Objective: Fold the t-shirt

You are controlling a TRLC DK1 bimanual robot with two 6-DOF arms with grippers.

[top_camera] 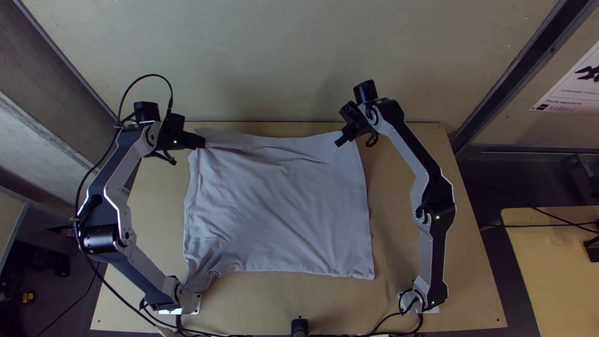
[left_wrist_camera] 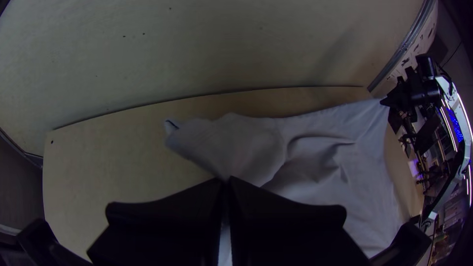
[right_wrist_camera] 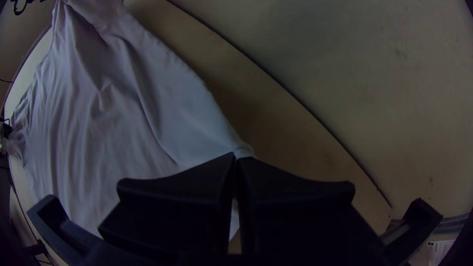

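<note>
both sets of jaws, left (top_camera: 201,143) and right (top_camera: 340,143), clench the t-shirt (top_camera: 281,206)

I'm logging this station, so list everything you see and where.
T-shirt: one, pale grey, spread on the table, wrinkled
Table: one, light wood, under the t-shirt
Wall: one, beige, beyond the table
Sign: one, white, at right
Side table: one, light wood, right edge
Cables: several, black, along the left arm and near edge
Arms: two, silver-grey and black, left and right sides
Left gripper: one, black, shut on the t-shirt's far left
Right gripper: one, black, shut on its far right corner
</note>
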